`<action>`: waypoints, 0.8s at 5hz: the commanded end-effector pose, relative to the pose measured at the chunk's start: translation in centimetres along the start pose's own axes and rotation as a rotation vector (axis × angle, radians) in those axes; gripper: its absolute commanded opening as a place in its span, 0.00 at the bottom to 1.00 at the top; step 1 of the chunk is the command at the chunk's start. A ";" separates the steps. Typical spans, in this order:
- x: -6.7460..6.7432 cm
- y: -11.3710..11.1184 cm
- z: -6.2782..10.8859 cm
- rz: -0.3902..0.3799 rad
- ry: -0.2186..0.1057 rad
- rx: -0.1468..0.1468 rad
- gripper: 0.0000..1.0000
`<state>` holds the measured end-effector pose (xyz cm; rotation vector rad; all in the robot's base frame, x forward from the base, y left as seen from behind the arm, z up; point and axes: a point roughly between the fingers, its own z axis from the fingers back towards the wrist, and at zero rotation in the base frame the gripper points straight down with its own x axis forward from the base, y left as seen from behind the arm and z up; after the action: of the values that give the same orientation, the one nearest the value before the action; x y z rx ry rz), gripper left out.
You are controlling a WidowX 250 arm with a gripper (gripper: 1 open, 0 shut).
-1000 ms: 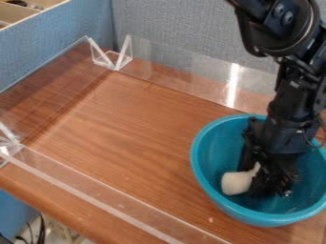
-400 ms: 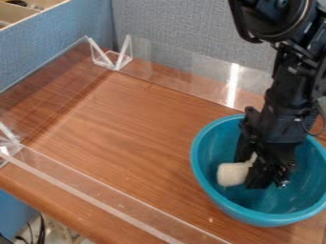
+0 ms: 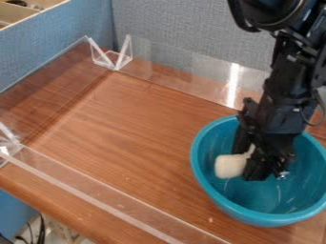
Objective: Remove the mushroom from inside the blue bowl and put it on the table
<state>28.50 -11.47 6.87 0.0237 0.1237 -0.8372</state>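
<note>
The blue bowl (image 3: pixel 216 186) stands on the table (image 3: pixel 114 133) at the front right. My gripper (image 3: pixel 253 167) points straight down into the bowl and is shut on the mushroom (image 3: pixel 231 166). The mushroom's cream-white stem sticks out to the left of the fingers, level with the bowl's rim and clear of its floor. Its cap is hidden behind the black fingers. The arm (image 3: pixel 287 76) rises above the bowl at the right.
Low clear acrylic walls (image 3: pixel 76 181) edge the wooden tabletop. Two clear brackets (image 3: pixel 112 54) stand at the back left corner, and another (image 3: pixel 10 141) at the left edge. A blue partition (image 3: pixel 192 29) lies behind, a wooden box (image 3: pixel 38 19) at top left.
My gripper has risen inside the bowl, carrying the mushroom up from near the bowl's floor to about rim height.
</note>
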 end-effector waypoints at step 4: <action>-2.6 3.2 9.4 0.080 -0.132 0.125 0.00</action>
<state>29.75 -8.03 14.02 0.0812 0.0271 -0.7543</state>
